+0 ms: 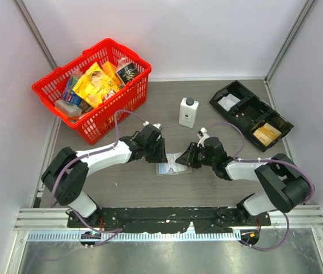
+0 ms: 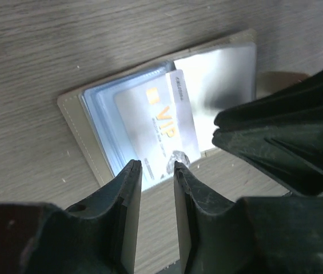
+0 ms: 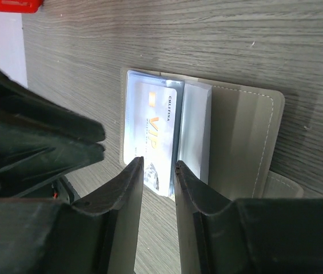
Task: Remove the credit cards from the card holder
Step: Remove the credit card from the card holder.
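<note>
- Left claw (image 2: 152,166), right claw (image 3: 159,165): both narrowly parted, grasping nothing we can see.
- Credit cards (image 2: 155,123): inside the opened card holder (image 2: 72,123), on the table (image 2: 47,45).
- Step: first extraction. Next, we judge: pin holder, pinch top card's edge.

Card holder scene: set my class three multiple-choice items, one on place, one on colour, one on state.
1. Where is the card holder? A against the back wall; B on the table between the left tool and right tool; C hanging off the near edge.
2. What colour is the basket? A blue; B green; C red.
3. The card holder is: A open, a VIP card showing; B folded shut; C standing upright.
Answers: B, both tools flank it; C, its walls are red; A, inner sleeves face up.
</note>
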You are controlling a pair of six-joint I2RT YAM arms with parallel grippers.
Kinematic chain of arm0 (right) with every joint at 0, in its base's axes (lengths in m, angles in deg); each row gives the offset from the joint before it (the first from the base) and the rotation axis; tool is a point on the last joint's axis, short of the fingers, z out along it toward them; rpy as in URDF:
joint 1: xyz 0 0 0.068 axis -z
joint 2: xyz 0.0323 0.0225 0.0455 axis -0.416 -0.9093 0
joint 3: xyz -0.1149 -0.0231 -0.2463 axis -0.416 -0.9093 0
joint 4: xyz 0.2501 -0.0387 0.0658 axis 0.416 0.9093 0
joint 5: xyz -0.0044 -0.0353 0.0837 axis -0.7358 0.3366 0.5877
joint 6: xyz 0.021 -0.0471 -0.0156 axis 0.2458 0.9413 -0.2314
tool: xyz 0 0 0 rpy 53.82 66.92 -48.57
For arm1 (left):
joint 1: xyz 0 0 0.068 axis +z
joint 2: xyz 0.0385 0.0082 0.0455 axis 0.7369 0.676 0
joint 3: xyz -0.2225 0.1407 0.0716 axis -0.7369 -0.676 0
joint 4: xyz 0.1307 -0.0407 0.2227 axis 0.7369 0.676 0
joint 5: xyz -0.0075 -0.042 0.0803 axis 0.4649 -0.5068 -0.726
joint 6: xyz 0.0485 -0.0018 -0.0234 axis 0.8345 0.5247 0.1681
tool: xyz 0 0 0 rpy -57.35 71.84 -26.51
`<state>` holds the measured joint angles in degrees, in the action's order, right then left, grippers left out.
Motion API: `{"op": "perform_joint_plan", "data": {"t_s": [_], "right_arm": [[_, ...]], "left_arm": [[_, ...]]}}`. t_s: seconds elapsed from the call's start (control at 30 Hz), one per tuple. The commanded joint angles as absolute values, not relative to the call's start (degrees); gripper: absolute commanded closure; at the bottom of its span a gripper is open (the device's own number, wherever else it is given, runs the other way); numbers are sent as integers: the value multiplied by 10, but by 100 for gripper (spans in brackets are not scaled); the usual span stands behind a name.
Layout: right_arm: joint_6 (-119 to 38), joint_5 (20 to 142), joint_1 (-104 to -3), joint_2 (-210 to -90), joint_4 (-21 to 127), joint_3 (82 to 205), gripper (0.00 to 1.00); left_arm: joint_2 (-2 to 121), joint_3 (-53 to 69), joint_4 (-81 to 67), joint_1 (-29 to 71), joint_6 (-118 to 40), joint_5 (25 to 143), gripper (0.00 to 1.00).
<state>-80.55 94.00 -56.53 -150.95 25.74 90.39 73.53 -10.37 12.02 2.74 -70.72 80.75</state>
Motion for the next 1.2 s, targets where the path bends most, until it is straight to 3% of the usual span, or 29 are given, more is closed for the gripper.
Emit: {"op": "perform_joint_plan", "data": {"t_s": [0.0, 0.23, 0.53, 0.77, 0.83, 1.03, 1.17], "right_arm": [[-828, 971, -558, -1531, 152, 889, 67], [-842, 998, -553, -1579, 80, 867, 69], [-866, 1043, -552, -1649, -31, 858, 71], [-932, 1084, -525, -1696, -169, 828, 96], [-938, 1099, -503, -1700, -190, 818, 99], [-912, 1104, -477, -1660, -137, 805, 99], [-836, 1071, -467, -1576, 33, 821, 99]], "left_arm": [[768, -100, 67, 45, -734, 837, 72], [776, -146, 50, 51, -779, 827, 85], [770, -186, 29, 60, -808, 833, 89], [771, -187, 35, 65, -808, 831, 94], [771, -189, 35, 67, -809, 831, 95], [772, -188, 38, 70, -809, 832, 98], [770, -189, 41, 70, -807, 831, 99]]}}
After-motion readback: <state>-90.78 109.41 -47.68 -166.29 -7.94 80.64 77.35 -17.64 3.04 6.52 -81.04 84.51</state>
